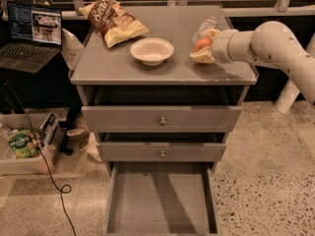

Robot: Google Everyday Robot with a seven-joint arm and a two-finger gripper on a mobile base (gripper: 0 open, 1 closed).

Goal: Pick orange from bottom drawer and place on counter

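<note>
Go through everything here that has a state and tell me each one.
Gripper: half open and opening around the orange, over the counter, right side.
Orange: on the counter, being released by the gripper.
Bottom drawer: fully open, empty.
Bowl: upright, empty.
Chip bag: lying flat.
Laptop: open, screen lit.
</note>
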